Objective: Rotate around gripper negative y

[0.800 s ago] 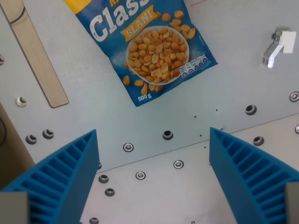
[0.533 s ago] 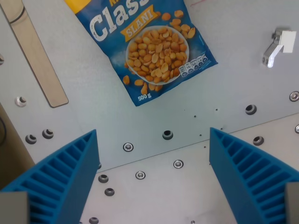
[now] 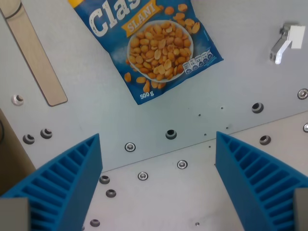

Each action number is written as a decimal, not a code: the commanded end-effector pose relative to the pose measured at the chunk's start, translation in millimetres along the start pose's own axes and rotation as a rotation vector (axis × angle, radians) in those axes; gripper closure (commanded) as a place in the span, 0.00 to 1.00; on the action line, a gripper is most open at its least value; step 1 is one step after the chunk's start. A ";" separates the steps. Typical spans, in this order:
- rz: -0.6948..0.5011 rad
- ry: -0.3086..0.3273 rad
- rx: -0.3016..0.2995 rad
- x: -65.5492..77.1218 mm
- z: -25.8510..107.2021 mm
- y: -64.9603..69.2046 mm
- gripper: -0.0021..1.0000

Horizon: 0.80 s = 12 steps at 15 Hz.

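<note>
Gray metal makes up the counter [image 3: 159,115], with small bolts and holes dotted over it and a seam running across the lower half.

At the bottom of the frame sits the pincer [image 3: 159,187]. Its two blue ribbed fingers [image 3: 67,185] stand far apart, one at the lower left and one at the lower right. It is wide open and holds nothing. Only bare metal shows between the fingers.

Going up from the pincer, the peanut bag [image 3: 156,45] lies flat at the upper middle of the frame. It is blue with a picture of peanuts on it, and its top runs off the frame's edge. It lies tilted, with its long side going from upper left to lower right. It is well apart from the fingers.

A flat wooden stick [image 3: 33,57] lies at the upper left. A small white clip [image 3: 287,42] sits at the upper right.

The job is only a turn of the pincer, not a grab. Nothing is near the fingers, so the turn looks safe.
</note>
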State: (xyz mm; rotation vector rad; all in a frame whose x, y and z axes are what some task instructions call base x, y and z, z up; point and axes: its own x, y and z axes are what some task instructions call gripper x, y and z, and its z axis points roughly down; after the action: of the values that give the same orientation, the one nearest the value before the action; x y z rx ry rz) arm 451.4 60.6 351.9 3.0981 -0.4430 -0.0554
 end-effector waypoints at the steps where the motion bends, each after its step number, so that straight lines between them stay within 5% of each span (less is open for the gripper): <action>1: -0.002 -0.146 0.007 2.8 -6.7 -0.6 0.00; 12: -0.002 -0.293 0.007 2.8 -6.7 -0.6 0.00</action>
State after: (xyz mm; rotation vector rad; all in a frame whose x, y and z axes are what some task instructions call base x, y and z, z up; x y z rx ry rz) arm 446.7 63.4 350.9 3.1002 -0.4575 -0.1770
